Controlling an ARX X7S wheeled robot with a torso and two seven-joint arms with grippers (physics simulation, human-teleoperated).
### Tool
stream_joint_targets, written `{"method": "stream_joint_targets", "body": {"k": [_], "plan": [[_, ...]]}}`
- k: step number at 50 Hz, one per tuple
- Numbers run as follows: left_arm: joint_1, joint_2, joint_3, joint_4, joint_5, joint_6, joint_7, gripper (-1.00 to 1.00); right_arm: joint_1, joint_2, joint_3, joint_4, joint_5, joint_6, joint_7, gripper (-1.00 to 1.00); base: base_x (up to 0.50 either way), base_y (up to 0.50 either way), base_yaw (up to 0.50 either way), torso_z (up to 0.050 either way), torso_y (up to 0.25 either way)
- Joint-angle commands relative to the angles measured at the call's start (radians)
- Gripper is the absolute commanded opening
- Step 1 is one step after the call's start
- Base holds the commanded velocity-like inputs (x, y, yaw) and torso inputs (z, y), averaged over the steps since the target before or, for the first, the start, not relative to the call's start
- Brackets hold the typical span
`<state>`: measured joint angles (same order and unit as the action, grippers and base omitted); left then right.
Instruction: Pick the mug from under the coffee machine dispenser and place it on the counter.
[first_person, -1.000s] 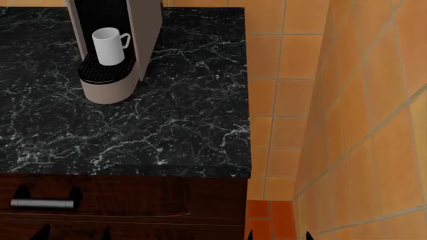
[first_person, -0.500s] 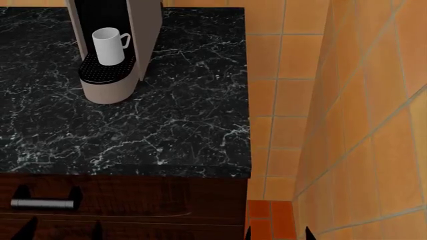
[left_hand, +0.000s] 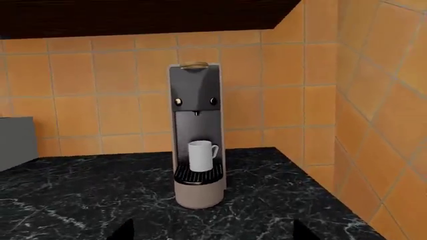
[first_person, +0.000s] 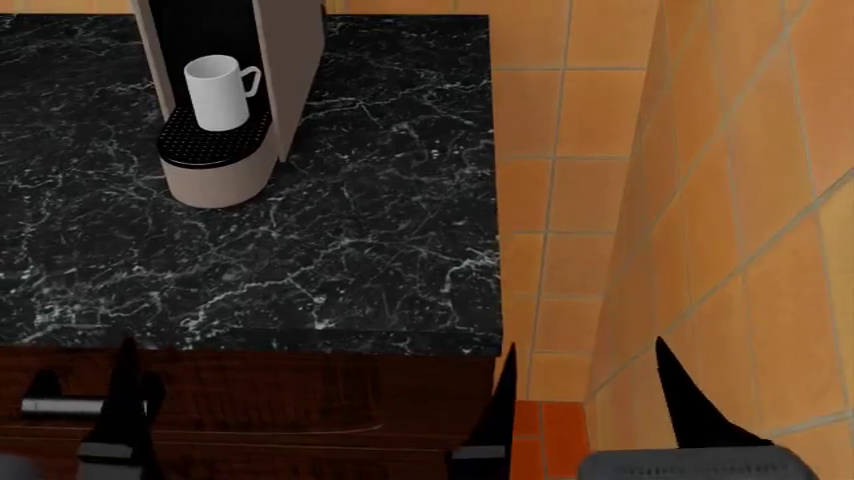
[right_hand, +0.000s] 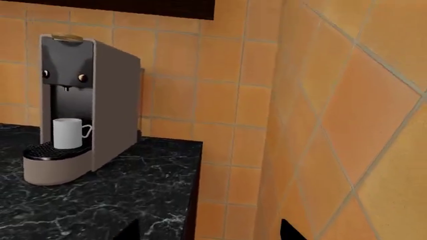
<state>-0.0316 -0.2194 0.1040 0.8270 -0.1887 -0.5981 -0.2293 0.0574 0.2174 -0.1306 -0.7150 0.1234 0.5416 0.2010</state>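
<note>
Gleaming black marble counter (first_person: 334, 250) against orange tiled walls (first_person: 721, 200)

This is a home kitchen, rendered in a simulator. A glossy black marble counter (first_person: 334, 250) with white veins fills the left and middle of the head view, sitting over dark wood drawers (first_person: 294, 400) with a silver bar handle (first_person: 54, 406) at the lower left. Orange square wall tiles (left_hand: 120, 75) with pale grout cover the back wall and the side wall on the right. A tall beige-grey coffee machine (left_hand: 197, 150) with 2 round buttons stands on the counter, a white mug (left_hand: 201, 155) on its black drip tray. A dark wood cabinet (left_hand: 147, 15) hangs across the top of the left wrist view.
</note>
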Motion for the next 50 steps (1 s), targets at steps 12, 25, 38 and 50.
{"method": "stream_joint_targets", "body": {"k": [12, 25, 38, 50], "plan": [[-0.388, -0.779, 0.390, 0.220, -0.705, 0.267, -0.875, 1.00, 0.207, 0.314, -0.121, -0.332, 0.288, 0.224, 0.340, 1.00, 0.00, 0.00, 0.00, 0.000, 0.000], [-0.777, -0.964, 0.950, 0.215, -0.652, 0.538, -1.095, 1.00, 0.552, 0.679, -0.573, -0.327, 0.639, -0.005, 0.904, 1.00, 0.00, 0.09, 0.00, 0.000, 0.000], [-0.830, -0.976, 1.023, 0.214, -0.645, 0.564, -1.118, 1.00, 0.579, 0.705, -0.625, -0.319, 0.641, -0.046, 0.932, 1.00, 0.00, 0.21, 0.00, 0.000, 0.000], [-0.863, -0.978, 1.061, 0.215, -0.644, 0.572, -1.132, 1.00, 0.591, 0.715, -0.643, -0.311, 0.642, -0.060, 0.937, 1.00, 0.00, 0.31, 0.00, 0.000, 0.000]]}}
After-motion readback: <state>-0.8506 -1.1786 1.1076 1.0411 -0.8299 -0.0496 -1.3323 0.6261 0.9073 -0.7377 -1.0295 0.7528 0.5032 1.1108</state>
